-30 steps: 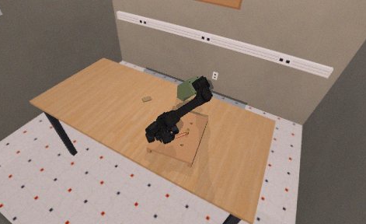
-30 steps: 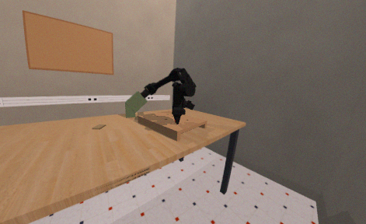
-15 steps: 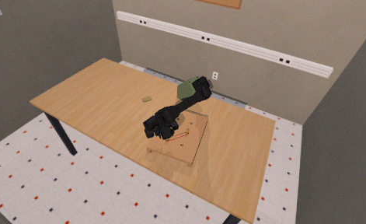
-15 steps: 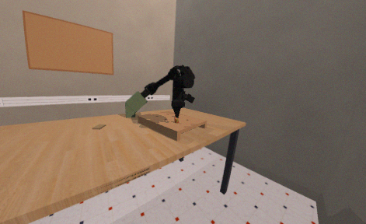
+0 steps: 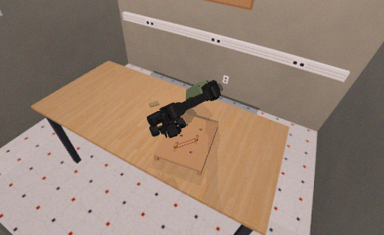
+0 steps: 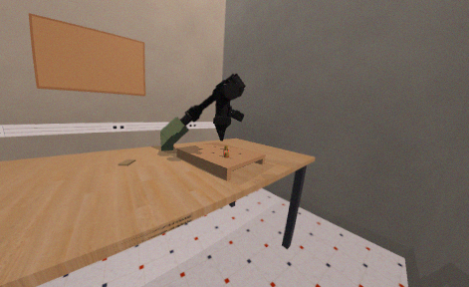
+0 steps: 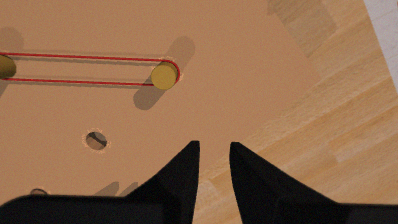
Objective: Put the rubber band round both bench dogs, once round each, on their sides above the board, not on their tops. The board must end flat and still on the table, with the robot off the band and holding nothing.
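Note:
The wooden board (image 5: 188, 147) lies flat on the table, near its far right end in the exterior view (image 6: 220, 155). Two yellow bench dogs (image 5: 175, 145) (image 5: 196, 138) stand in it. The red rubber band (image 7: 85, 69) runs round the near dog (image 7: 164, 75) and reaches the other dog (image 7: 5, 66) at the left edge of the wrist view. The band sits on the dogs' sides, stretched into a long loop. My gripper (image 7: 214, 149) hangs above the board, apart from the band, with a small gap between its fingers and nothing in them. It also shows in the top and exterior views (image 5: 168, 130) (image 6: 221, 136).
The board has several empty holes, one (image 7: 95, 140) near my fingers. A small tan block (image 5: 153, 104) lies on the table behind the board. The arm's green base (image 5: 196, 90) stands at the board's far side. The table edge is close to the board (image 6: 278, 164).

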### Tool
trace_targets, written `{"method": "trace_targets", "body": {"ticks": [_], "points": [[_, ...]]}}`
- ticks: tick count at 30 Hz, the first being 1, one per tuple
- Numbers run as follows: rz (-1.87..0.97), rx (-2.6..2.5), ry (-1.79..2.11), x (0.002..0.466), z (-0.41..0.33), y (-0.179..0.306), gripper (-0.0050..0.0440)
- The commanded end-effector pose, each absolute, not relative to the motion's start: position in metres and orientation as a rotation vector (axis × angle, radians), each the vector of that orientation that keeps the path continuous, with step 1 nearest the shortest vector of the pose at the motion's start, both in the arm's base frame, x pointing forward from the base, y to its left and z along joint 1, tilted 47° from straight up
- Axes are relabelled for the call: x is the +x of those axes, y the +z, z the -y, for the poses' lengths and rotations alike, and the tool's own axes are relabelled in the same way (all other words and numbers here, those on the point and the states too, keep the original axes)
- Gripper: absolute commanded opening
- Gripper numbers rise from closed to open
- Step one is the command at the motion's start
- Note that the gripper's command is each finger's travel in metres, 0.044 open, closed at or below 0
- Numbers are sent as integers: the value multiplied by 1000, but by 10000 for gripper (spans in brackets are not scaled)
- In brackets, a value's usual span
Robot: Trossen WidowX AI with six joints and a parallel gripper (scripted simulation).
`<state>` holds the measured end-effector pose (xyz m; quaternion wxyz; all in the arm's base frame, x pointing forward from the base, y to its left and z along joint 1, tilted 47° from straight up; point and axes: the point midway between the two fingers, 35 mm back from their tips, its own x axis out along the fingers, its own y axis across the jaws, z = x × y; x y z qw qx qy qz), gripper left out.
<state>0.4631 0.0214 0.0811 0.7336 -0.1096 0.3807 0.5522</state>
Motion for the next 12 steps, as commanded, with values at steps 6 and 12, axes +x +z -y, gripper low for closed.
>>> {"method": "trace_targets", "body": {"ticks": [6, 12], "points": [[-823, -266, 1208, 445, 25, 97, 80], [-822, -267, 1212, 445, 24, 97, 176]]}}
